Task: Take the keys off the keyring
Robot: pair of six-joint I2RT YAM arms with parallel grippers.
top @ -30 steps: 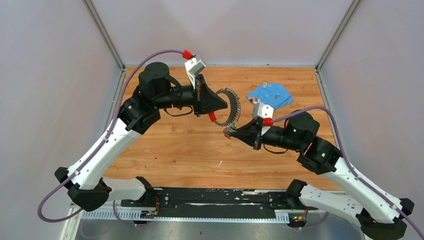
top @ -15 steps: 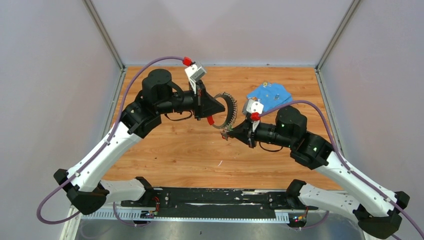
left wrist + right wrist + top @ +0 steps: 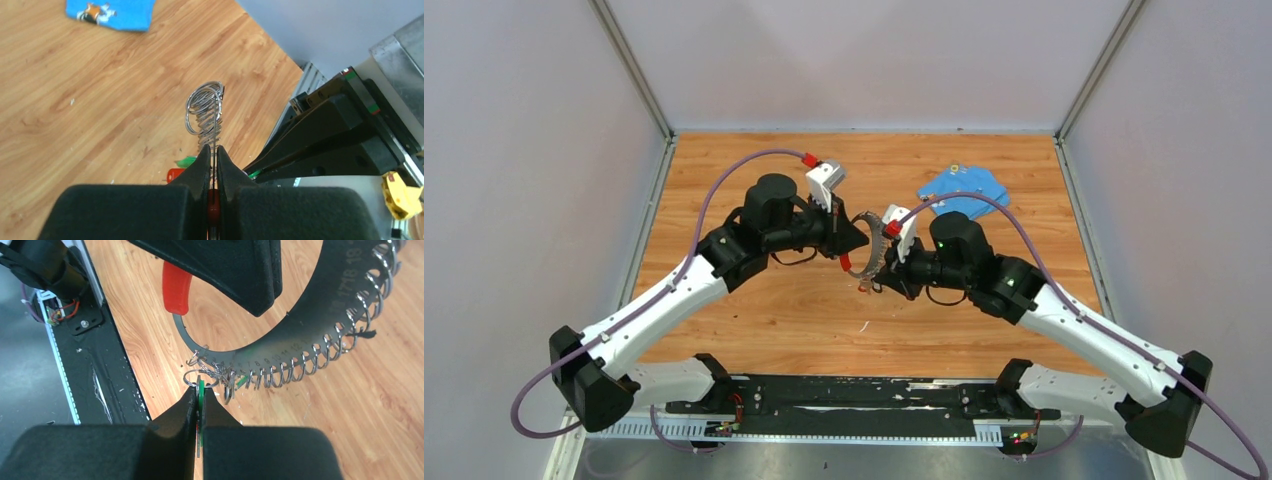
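- Two arms reach in from the near edge and meet over the middle of the counter (image 3: 754, 300). Both are bent at the elbow, with their tips facing each other.
- The left claw (image 3: 860, 237) (image 3: 213, 150) points to the right. It is pinched almost all the way closed on the thin edge of the keyring (image 3: 882, 222) (image 3: 215, 117) (image 3: 320, 315), right by the red sleeve (image 3: 176, 287).
- The keyring stands on its edge, up in the air between the two claws.
- The right claw (image 3: 876, 277) (image 3: 200, 390) points to the left, just under the low end of the keyring. It is squeezed tight on a thin green key (image 3: 200, 386).
- The green key hangs from a small wire loop, next to a bunch of other keys (image 3: 222, 375).
- Many little silver loops (image 3: 350, 332) run along the keyring's outer edge.
- Numbers are printed on the dark band; 18 and 19 can be read near the top.
- A blue flat piece (image 3: 964, 190) (image 3: 112, 10) lies on the counter, well apart from the claws.
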